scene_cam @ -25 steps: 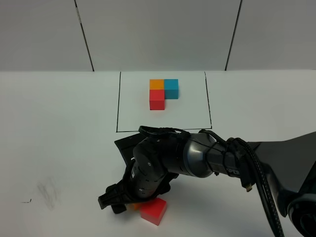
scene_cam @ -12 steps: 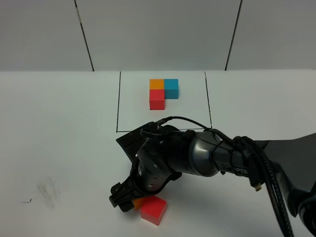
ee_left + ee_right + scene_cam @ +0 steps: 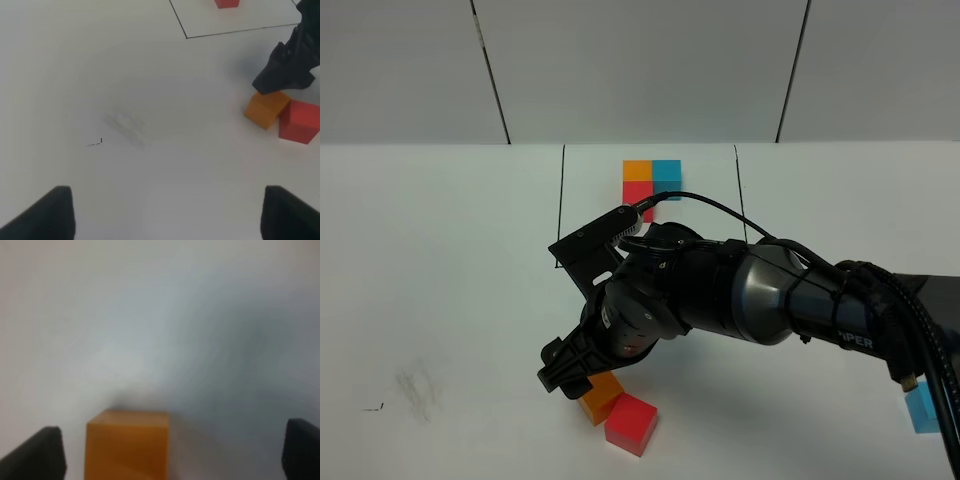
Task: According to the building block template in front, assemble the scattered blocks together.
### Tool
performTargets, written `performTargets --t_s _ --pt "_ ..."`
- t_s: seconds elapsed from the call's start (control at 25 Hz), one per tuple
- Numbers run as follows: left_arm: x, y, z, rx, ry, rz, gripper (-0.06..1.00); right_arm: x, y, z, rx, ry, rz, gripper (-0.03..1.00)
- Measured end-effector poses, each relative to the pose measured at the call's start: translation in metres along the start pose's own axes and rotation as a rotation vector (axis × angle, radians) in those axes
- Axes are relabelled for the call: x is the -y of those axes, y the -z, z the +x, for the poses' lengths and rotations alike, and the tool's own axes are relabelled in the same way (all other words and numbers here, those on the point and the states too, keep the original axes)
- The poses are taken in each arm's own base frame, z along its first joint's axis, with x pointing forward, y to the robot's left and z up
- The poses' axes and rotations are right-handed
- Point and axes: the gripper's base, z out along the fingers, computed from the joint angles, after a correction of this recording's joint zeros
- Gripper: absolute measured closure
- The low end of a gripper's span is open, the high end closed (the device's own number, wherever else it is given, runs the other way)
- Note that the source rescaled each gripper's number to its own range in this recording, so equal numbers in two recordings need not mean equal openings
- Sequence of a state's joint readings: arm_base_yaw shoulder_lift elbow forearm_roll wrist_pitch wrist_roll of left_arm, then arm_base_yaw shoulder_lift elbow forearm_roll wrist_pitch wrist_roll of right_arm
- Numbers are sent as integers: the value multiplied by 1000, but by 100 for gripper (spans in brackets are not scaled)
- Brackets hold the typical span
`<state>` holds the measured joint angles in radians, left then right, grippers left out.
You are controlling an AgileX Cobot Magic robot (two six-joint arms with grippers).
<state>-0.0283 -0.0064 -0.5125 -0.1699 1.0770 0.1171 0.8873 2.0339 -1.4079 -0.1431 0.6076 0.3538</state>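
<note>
Because the bent right arm crosses the black-framed L of orange, blue and red cubes [image 3: 653, 170], you lose part of its red one (the loose matte blue cube [image 3: 923, 408] is edge-cropped). Three loose cubes: matte orange cube [image 3: 602, 398] touching matte red cube [image 3: 630, 424], blue well apart. Right gripper [image 3: 565, 370] hangs over orange, fingers wide, holding nothing; left gripper [image 3: 165, 212] likewise.

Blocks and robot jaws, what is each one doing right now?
red block: on the table, free.
orange block: touching the red block, not gripped.
blue block: alone at the right edge.
template: partly hidden by the arm.
right jaws: open, above the orange block.
left jaws: open, empty.
</note>
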Motion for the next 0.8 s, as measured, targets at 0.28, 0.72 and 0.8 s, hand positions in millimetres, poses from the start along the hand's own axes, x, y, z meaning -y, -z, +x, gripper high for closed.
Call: performTargets --t_s 0.28,0.72,0.8 --pt "0 0 0 0 0 0 -1 0 0 -1 6 -4 -4 21" --pt "0 0 0 0 1 0 -1 -8 2 -10 109 -43 -74 22" --pt "0 0 0 0 1 0 -1 -7 9 -11 110 -22 -67 22"
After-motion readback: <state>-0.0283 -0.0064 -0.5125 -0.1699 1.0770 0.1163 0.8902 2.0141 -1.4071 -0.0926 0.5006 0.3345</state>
